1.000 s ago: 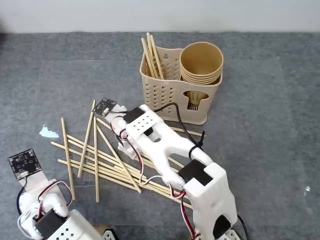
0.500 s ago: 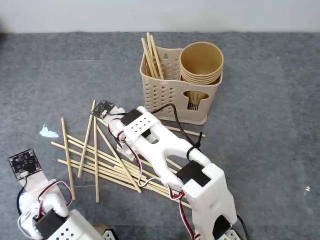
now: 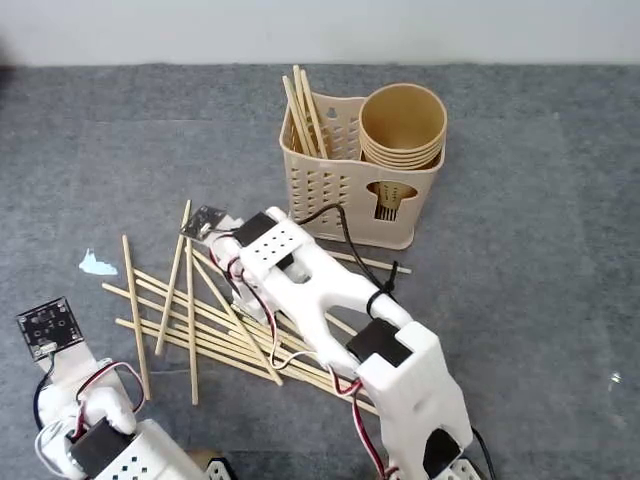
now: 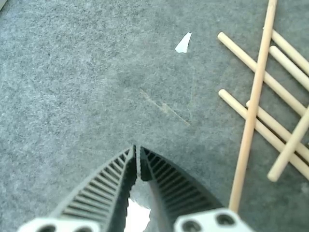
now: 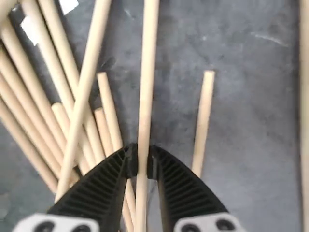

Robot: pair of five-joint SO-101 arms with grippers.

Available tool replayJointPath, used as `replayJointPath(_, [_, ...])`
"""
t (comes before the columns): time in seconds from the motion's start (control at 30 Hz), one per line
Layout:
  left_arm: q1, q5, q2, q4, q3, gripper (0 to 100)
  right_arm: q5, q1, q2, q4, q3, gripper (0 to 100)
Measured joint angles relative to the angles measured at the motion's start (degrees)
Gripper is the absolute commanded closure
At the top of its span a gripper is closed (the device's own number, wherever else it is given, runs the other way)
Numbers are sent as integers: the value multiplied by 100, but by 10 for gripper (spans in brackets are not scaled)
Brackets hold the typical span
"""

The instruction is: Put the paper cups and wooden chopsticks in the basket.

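Note:
The beige basket (image 3: 340,185) stands at the back of the mat. A stack of paper cups (image 3: 402,125) sits in one compartment and a few wooden chopsticks (image 3: 303,105) lean in the other. Several loose chopsticks (image 3: 190,325) lie crossed in a pile on the grey mat. My right arm (image 3: 300,275) stretches over this pile. Its gripper (image 5: 141,162) is shut on one chopstick (image 5: 146,92) that runs straight out between the fingers. Near the mat's front left corner, my left gripper (image 4: 136,154) is shut on nothing, low over bare mat beside some chopstick ends (image 4: 251,111).
A small white scrap (image 3: 97,265) lies on the mat left of the pile, also seen as the scrap (image 4: 183,42) ahead of the left gripper. One chopstick (image 3: 365,262) rests in front of the basket. Bare mat extends to the right.
My right arm has shifted slightly left and toward the front over the pile. The left arm has not moved.

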Motion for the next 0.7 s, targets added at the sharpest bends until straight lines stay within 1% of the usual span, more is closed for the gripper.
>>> replayJointPath(0.2, [0, 0, 0, 0, 0, 985, 141, 0, -1002, 914, -835, 991])
replayJointPath(0.43, [0, 0, 0, 0, 0, 985, 141, 9, -1714, 1829, -2453, 991])
replayJointPath(0.57, [0, 0, 0, 0, 0, 985, 141, 132, -1776, 1960, -3692, 990])
replayJointPath(0.7, [0, 0, 0, 0, 0, 985, 141, 308, -1776, 1767, -4738, 990])
